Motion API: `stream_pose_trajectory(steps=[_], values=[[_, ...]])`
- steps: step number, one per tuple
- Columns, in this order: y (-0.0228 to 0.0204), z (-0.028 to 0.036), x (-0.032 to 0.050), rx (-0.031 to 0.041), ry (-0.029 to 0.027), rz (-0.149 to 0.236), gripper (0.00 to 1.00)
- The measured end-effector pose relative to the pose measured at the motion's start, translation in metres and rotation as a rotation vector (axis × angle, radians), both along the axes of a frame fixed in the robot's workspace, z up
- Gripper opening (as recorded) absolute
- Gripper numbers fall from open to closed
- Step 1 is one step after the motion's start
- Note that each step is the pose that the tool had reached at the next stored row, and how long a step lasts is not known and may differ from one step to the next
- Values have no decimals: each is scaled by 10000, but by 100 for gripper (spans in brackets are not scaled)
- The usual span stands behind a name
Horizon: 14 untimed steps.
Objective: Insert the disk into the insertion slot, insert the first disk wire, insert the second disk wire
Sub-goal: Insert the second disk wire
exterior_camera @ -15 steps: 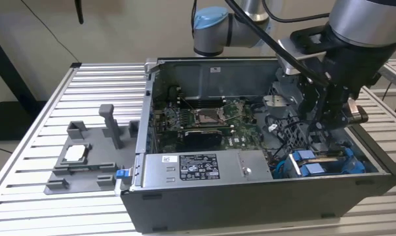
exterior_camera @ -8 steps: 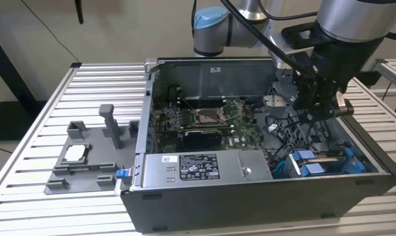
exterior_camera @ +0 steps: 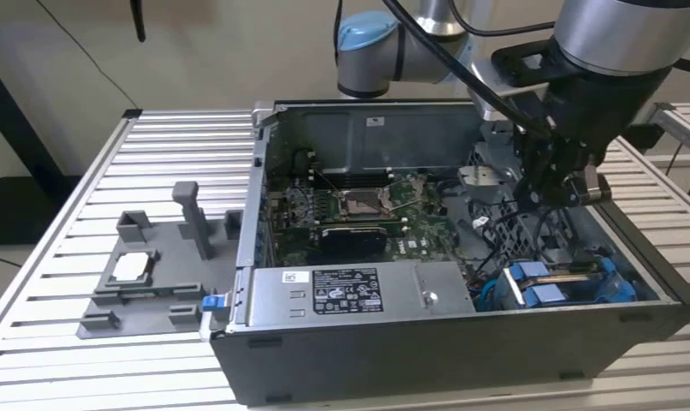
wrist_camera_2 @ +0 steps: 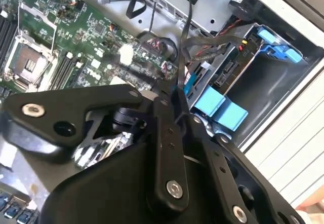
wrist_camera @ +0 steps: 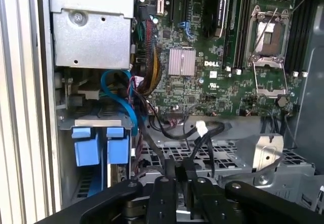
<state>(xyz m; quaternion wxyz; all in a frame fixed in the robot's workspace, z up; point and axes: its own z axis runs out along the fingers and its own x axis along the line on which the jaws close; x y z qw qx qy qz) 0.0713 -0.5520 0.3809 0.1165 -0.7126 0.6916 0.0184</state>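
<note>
A slatted metal bench [exterior_camera: 60,248] carries an open grey computer case [exterior_camera: 437,355] with a green circuit board [exterior_camera: 419,201] inside. The disk [exterior_camera: 542,287] sits in the slot [wrist_camera: 68,121] in the corner of the case at the exterior view's right. Its two bright blue carrier tabs stand side by side and a blue cable curves just above them. Near it, the gripper [wrist_camera_2: 174,95] is narrow, closing on a thin black wire [wrist_camera_2: 183,41].
</note>
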Motion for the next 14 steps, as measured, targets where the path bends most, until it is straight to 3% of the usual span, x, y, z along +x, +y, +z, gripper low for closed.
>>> stream_pose_trajectory(steps=[2, 6, 14], values=[[-13, 0, -1, -1, 15, -2, 16], [-54, -7, 6, 2, 19, 2, 16], [-307, -33, 118, 6, 20, -1, 16]])
